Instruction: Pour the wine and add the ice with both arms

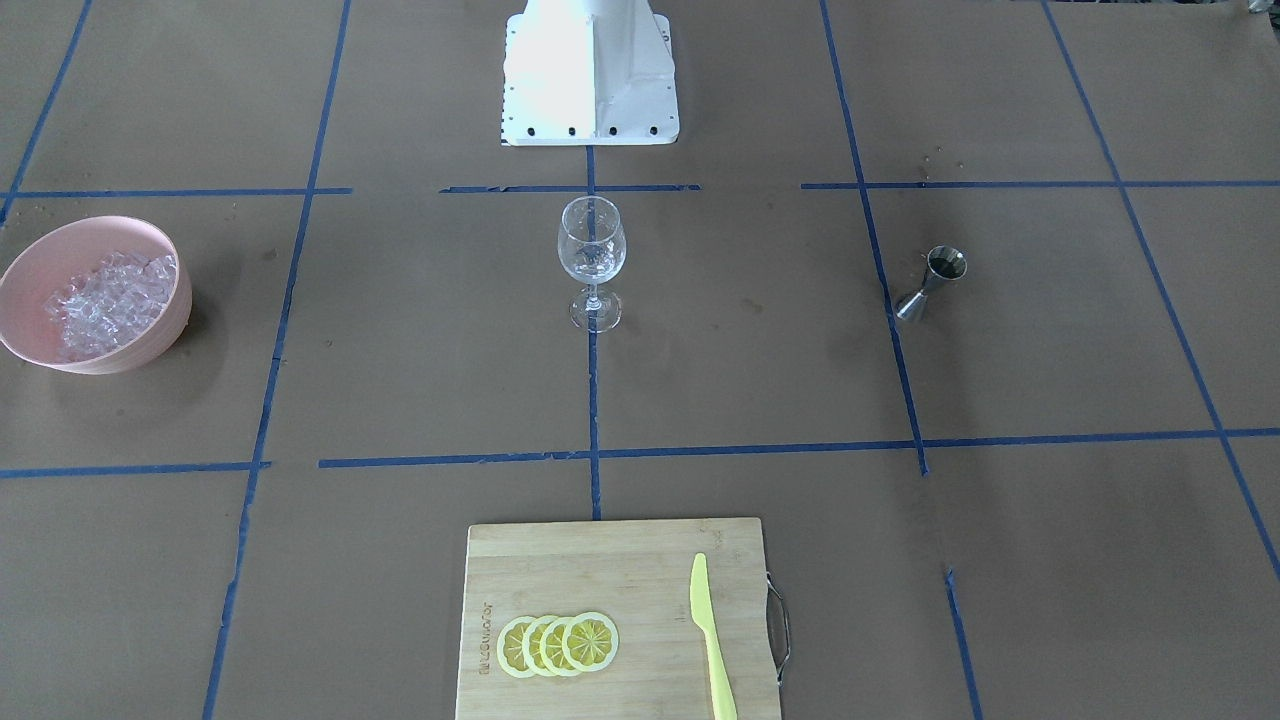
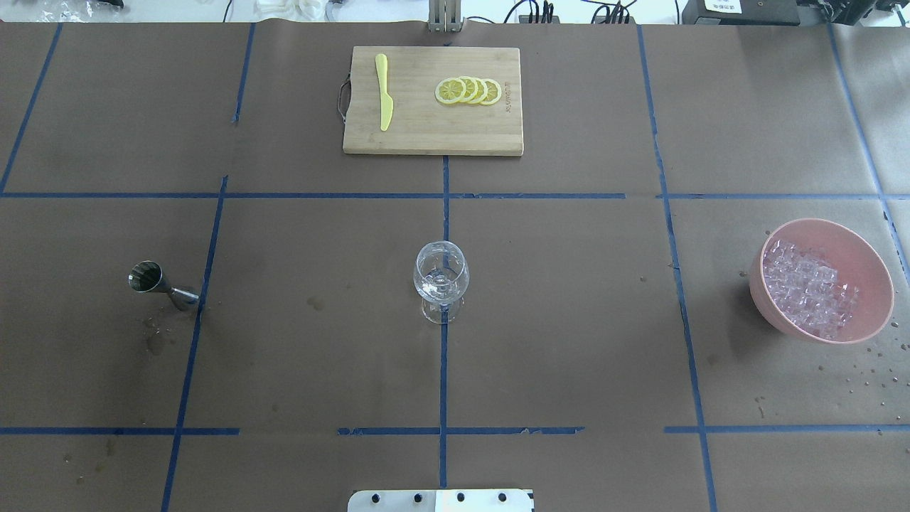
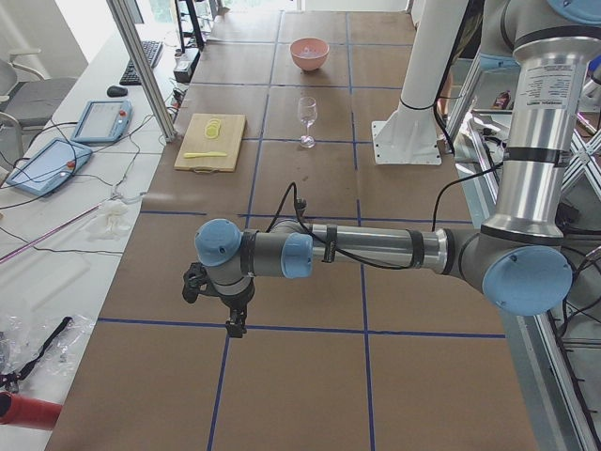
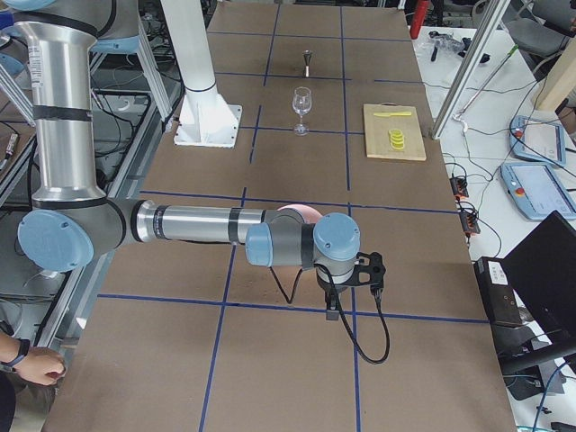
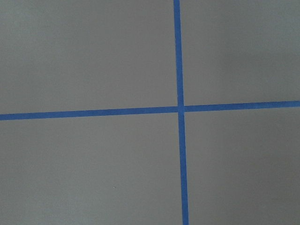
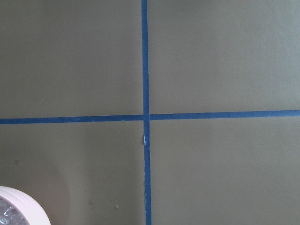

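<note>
The ice [image 2: 807, 288] fills a pink bowl [image 2: 878, 284] at the table's right in the overhead view; the same ice [image 1: 110, 300] lies at the left in the front-facing view. A clear stemmed wine glass [image 2: 441, 274] stands upright at the centre. A steel jigger [image 2: 153, 281] stands at the left; I cannot tell if it holds wine. My left gripper [image 3: 232, 308] hangs over bare table far from the glass, and my right gripper [image 4: 333, 301] hovers just past the bowl. I cannot tell whether either is open or shut. The right wrist view catches the bowl's rim [image 6: 21, 204].
A bamboo cutting board [image 2: 426, 128] at the far edge carries lemon slices [image 2: 469, 90] and a yellow-green knife [image 2: 384, 92]. The white base block [image 1: 590, 75] sits behind the glass. Water drops dot the paper near the bowl. A person's hand [image 4: 36, 364] rests off the table.
</note>
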You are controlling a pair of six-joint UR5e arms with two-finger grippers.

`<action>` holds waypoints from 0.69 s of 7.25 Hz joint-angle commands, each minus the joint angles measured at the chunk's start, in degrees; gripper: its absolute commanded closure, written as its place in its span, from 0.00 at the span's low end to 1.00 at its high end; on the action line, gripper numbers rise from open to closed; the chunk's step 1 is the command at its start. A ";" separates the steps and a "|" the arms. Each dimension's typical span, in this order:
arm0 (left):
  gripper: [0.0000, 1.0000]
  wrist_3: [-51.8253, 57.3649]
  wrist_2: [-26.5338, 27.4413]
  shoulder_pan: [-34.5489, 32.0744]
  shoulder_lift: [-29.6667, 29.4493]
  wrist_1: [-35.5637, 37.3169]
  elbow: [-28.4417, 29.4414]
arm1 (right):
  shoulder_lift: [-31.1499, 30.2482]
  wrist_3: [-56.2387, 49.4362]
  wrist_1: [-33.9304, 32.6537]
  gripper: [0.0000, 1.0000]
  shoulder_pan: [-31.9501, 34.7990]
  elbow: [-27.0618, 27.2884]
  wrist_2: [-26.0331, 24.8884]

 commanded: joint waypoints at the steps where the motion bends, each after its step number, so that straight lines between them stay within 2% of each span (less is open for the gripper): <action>1: 0.00 -0.22 -0.05 0.52 -0.22 -2.74 -0.38 | -0.08 -0.08 0.13 0.00 0.00 -0.07 -0.79; 3: 0.00 -3.44 -2.93 4.89 -0.84 -5.84 -9.56 | -0.08 0.00 0.22 0.00 -0.09 0.02 -0.19; 5: 0.00 -19.56 -2.07 12.00 -2.69 -5.85 -21.77 | -0.17 0.00 0.13 0.00 -0.09 -0.07 -0.09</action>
